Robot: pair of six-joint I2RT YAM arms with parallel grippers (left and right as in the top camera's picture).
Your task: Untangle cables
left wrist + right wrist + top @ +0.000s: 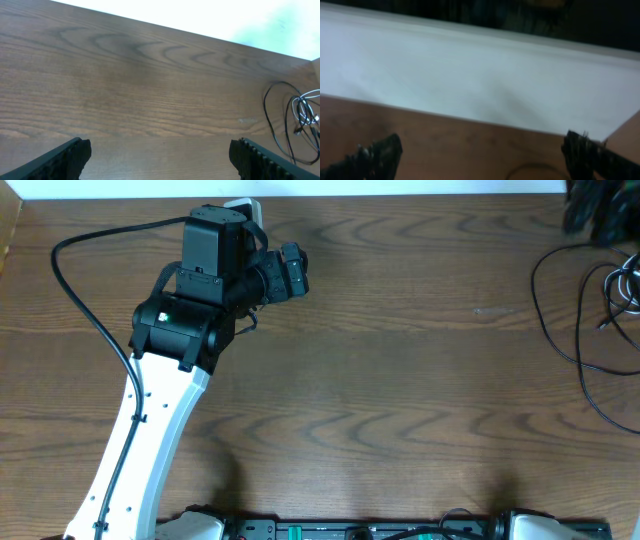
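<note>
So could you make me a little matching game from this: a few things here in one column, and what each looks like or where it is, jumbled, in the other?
Things:
1. black cable
2. white cable
3. left gripper
4. table

Descriptions:
A. brown wood grain
B. small silvery bundle near the right edge
C. wide open, holding nothing
D. wide thin loops on the right side

Pairs: 1-D, 2-B, 3-C, 4-A
</note>
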